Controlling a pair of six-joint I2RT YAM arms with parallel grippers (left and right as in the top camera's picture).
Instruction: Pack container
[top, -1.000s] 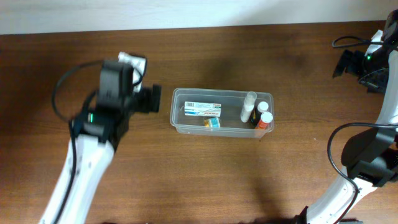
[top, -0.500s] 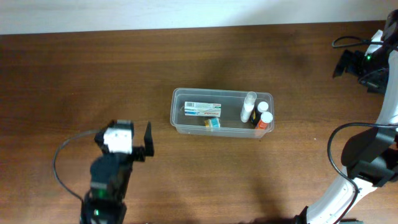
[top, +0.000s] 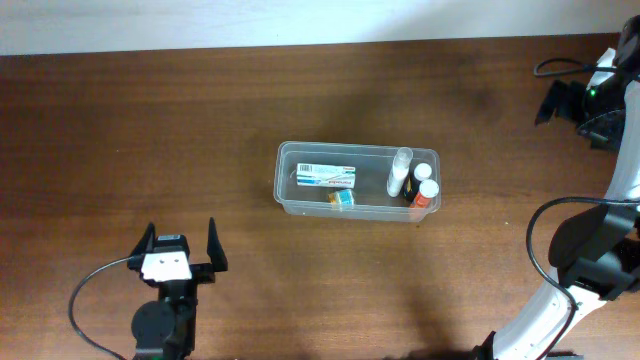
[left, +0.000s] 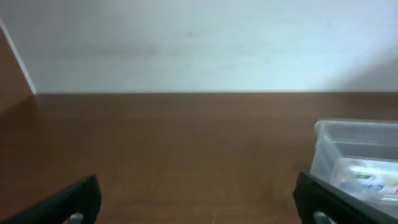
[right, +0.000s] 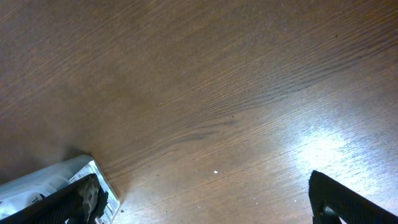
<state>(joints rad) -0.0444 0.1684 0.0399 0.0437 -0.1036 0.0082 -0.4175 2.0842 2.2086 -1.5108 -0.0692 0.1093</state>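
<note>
- Fingers (top: 213, 245) of the left gripper (top: 181, 238) are spread wide with nothing between them; it sits near the front left of the table (top: 300, 90), well apart from the container.
- Its wrist camera looks across bare wood towards a pale wall, with one corner of the container at the right edge.
- The container (top: 345, 147) stands near the middle of the table, its long side running left to right and its top open.
- In its left half a white box (top: 327, 175) lies flat, with a small yellow and teal item (top: 342, 198) just beside it.
- At its right end a white bottle (top: 400, 172) lies tilted beside an orange bottle (top: 424, 197) with a white cap.
- The right gripper (right: 202, 199) is by the far right edge, jaws wide apart over bare wood and holding nothing.
</note>
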